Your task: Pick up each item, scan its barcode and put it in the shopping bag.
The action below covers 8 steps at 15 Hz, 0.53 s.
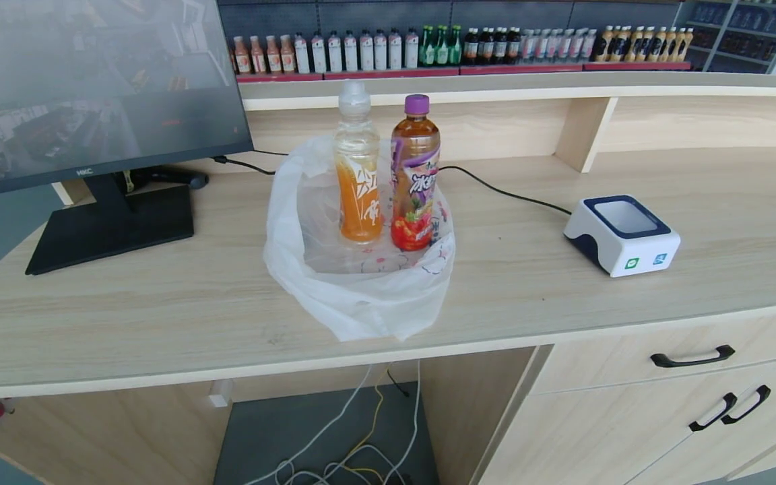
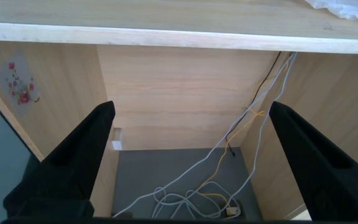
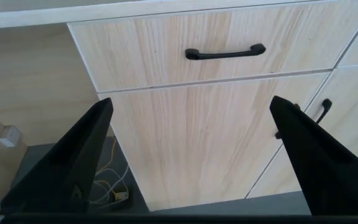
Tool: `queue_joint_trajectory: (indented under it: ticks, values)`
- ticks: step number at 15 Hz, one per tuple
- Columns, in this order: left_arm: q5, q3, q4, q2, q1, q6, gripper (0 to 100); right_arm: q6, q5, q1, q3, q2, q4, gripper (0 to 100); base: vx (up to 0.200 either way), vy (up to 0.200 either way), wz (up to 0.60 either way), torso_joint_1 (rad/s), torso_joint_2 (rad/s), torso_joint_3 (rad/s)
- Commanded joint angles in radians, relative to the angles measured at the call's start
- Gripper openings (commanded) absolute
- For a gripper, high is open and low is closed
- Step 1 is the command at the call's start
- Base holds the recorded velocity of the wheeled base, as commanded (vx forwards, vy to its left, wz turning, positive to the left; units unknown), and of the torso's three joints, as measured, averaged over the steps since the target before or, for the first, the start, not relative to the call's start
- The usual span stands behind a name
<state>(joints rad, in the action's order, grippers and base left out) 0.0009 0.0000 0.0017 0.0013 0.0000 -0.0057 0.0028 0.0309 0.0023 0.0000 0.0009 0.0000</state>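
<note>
On the wooden counter (image 1: 159,310) a white plastic shopping bag (image 1: 354,296) stands open. Two bottles stand upright inside it: an orange drink with a clear cap (image 1: 358,168) and a tea bottle with a purple cap (image 1: 415,175), side by side. To their right sits a white and dark blue barcode scanner (image 1: 622,234), its cable running back behind the bag. My left gripper (image 2: 188,168) is open below the counter's front edge, facing the recess with cables. My right gripper (image 3: 191,162) is open in front of the drawer (image 3: 216,53), nothing between its fingers.
A black monitor (image 1: 91,81) on a flat stand (image 1: 115,225) fills the counter's left end. A raised ledge (image 1: 529,87) runs along the back, with shelves of bottles (image 1: 455,47) beyond. Drawers and cabinet doors with black handles (image 1: 692,357) sit under the counter's right side; cables (image 1: 354,438) hang in the open recess.
</note>
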Motion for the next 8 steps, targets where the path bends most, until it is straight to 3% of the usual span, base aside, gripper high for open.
queue_joint_trajectory:
  ticks: [1, 4, 8]
  values:
    - [0.001, 0.0, 0.0, 0.0, 0.0, 0.0, 100, 0.0, 0.0, 0.001, 0.0, -0.001, 0.0, 100, 0.0, 0.0, 0.0, 0.0, 0.0, 0.0]
    - [-0.001, 0.0, 0.0, 0.0, 0.002, 0.0, 100, 0.0, 0.0, 0.001, 0.0, -0.001, 0.0, 100, 0.0, 0.0, 0.0, 0.0, 0.0, 0.0]
    - [0.001, 0.0, 0.0, 0.0, 0.0, -0.002, 100, 0.003, 0.0, 0.001, 0.0, -0.001, -0.002, 100, 0.0, -0.2, 0.0, 0.002, 0.0, 0.005]
